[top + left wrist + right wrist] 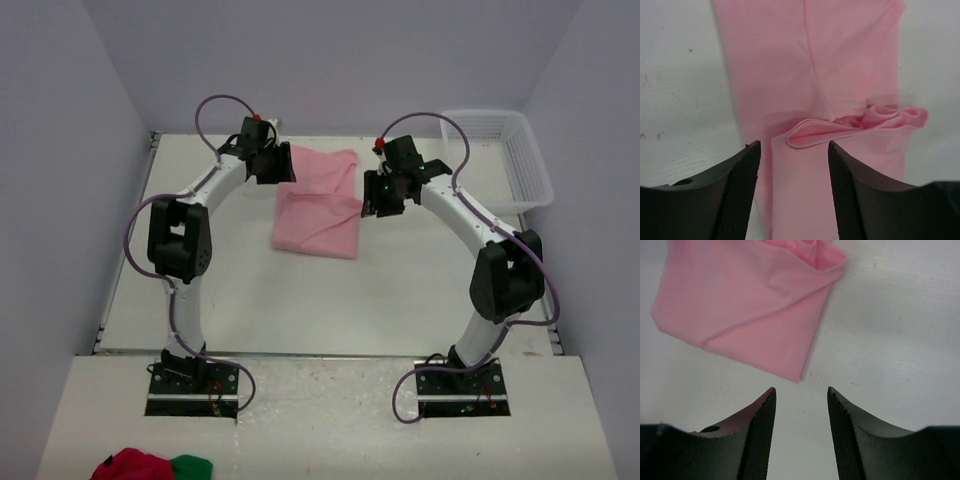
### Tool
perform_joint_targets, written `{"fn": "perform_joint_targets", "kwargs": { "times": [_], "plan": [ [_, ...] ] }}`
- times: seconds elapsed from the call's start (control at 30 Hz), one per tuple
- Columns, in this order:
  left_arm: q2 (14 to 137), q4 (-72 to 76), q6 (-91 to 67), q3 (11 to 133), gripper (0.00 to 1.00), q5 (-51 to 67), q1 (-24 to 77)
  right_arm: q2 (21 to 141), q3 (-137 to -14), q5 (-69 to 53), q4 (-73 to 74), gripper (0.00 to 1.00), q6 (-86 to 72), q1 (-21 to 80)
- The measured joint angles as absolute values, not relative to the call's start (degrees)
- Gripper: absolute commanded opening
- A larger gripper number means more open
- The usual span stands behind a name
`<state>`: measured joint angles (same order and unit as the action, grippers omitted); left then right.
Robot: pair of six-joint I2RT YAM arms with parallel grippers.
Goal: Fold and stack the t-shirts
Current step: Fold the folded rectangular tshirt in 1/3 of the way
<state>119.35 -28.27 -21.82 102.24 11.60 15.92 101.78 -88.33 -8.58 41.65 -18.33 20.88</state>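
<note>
We saw a white table (pixel 400 300) with one light pink t-shirt (pixel 318 212) lying folded and flat in its far middle, between the two grippers. A white plastic basket (pixel 538 175) stood at the far right corner, well apart from the shirt. The left arm (pixel 180 240) reached to the shirt's far left edge and the right arm (pixel 505 275) to its right edge. The left gripper (pixel 794 145) hung with its jaws parted about halfway over the pink cloth, near a rumpled fold (pixel 855 125), gripping nothing. The right gripper (pixel 801 389) was likewise parted and empty over bare table, just short of the shirt's corner (pixel 795 375). A red and green bundle (pixel 140 466) lay by the near left edge.
</note>
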Motion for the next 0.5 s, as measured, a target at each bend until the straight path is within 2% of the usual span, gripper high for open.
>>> {"fn": "perform_joint_targets", "kwargs": {
  "times": [0.17,0.5],
  "plan": [
    [122.7,-29.5,-19.8,101.4,0.54,6.9,16.8,97.3,-82.7,-8.8,41.1,0.47,-19.0,24.8],
    [122.7,-27.6,-18.3,99.4,0.54,4.4,18.5,90.6,-76.9,-8.6,37.8,0.47,-19.4,24.6]
  ]
}}
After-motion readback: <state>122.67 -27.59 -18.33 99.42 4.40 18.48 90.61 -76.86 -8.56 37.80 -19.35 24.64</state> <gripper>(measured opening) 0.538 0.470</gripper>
